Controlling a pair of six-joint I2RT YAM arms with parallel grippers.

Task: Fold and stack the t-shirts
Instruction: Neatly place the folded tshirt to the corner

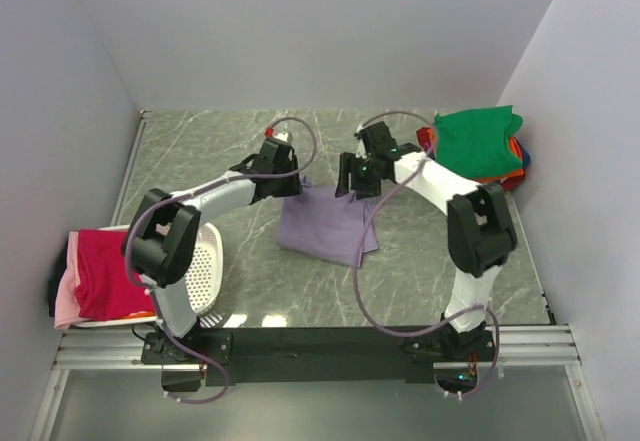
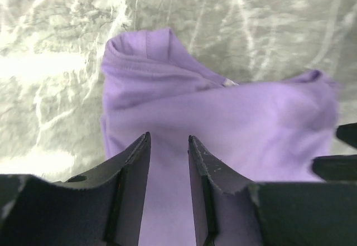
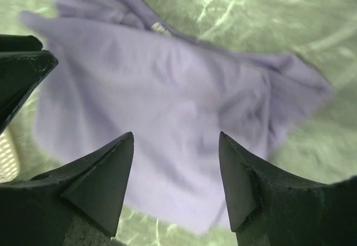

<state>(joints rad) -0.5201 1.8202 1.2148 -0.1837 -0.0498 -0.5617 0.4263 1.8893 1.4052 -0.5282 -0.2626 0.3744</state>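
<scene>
While the purple shirt (image 1: 322,226) lies rumpled in the middle of the table (image 1: 200,151), both grippers hang over its far edge. The left gripper (image 2: 168,140) is at the far left corner, jaws narrowly apart with cloth showing through the gap; whether they touch it cannot be told. The right gripper (image 3: 175,137) stands wide and empty. A green shirt (image 1: 478,139) tops the far right pile. A magenta shirt (image 1: 105,271) lies left, in the basket (image 1: 208,261).

Basket (image 1: 205,261) left, shirt stack (image 1: 478,141) far right
</scene>
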